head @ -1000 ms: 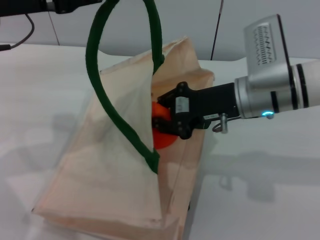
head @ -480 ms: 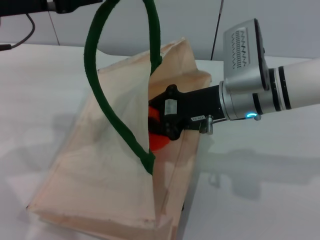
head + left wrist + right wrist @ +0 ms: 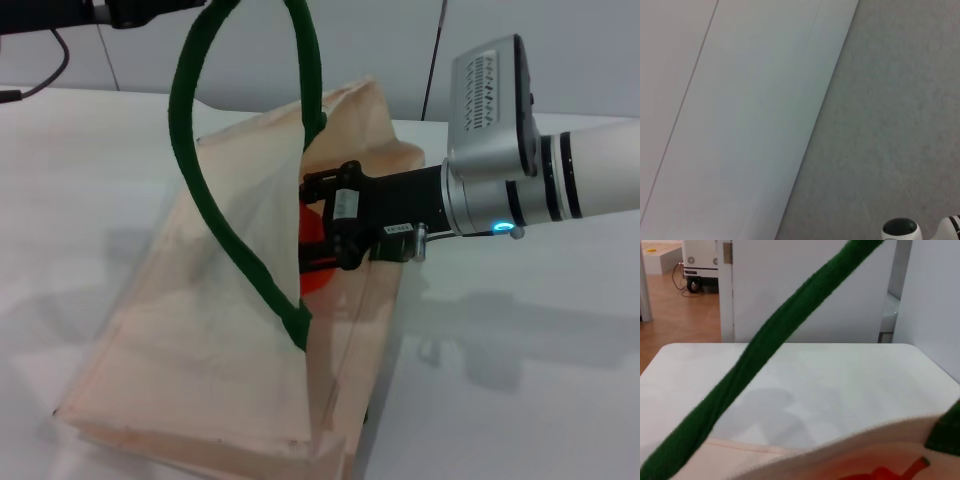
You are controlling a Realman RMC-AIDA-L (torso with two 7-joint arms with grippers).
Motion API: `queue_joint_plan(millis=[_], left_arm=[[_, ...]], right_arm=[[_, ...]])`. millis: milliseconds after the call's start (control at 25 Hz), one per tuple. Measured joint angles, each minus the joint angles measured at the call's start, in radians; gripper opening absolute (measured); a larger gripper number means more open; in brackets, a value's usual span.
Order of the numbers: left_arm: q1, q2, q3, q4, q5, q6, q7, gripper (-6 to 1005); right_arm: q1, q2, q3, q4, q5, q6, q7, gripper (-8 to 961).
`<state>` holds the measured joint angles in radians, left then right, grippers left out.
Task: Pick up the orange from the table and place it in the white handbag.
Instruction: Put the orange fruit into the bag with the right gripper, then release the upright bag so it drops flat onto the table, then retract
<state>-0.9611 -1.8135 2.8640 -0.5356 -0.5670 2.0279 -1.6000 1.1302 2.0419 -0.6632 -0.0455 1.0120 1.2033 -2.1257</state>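
Both arms do the work here: the left holds up the bag's handle, the right gripper is poked into the mouth of the white handbag, fingers letting go of the red bell pepper just inside. The bag sits mid-table, its green handle pulled up toward the far edge. Left gripper's out of sight.

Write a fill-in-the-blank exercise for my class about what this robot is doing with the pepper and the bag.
1. The right gripper reaches into the mouth of the white ____.
2. The thing between its fingers is a red bell ____.
3. The bag's loop handle is dark ____.
4. The bag rests on a white ____.

Missing words: handbag; pepper; green; table.
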Motion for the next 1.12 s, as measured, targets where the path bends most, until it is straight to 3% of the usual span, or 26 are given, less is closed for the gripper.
queue_joint_plan(millis=[80, 200, 400, 600, 840, 1120], left_arm=[[0.001, 0.000, 0.000, -0.001, -0.001, 0.000, 0.000, 133], [0.005, 0.001, 0.000, -0.003, -0.002, 0.000, 0.000, 133], [0.010, 0.002, 0.000, -0.005, -0.005, 0.000, 0.001, 133], [0.020, 0.003, 0.000, -0.007, -0.006, -0.005, 0.002, 133], [0.027, 0.003, 0.000, -0.007, -0.002, -0.022, 0.002, 132], [0.037, 0.002, 0.000, -0.007, 0.002, -0.039, 0.002, 132]], right_arm=[[-0.002, -0.001, 0.001, 0.000, 0.000, -0.001, 0.005, 456], [-0.010, -0.004, 0.002, -0.004, 0.001, -0.001, 0.009, 676], [-0.049, -0.008, 0.002, -0.033, 0.001, 0.003, 0.030, 890], [-0.102, -0.013, 0.019, -0.082, 0.001, 0.012, 0.049, 891], [-0.259, -0.020, 0.044, -0.275, 0.001, 0.030, 0.158, 891], [-0.352, -0.026, 0.253, -0.376, 0.002, 0.056, 0.168, 891]])
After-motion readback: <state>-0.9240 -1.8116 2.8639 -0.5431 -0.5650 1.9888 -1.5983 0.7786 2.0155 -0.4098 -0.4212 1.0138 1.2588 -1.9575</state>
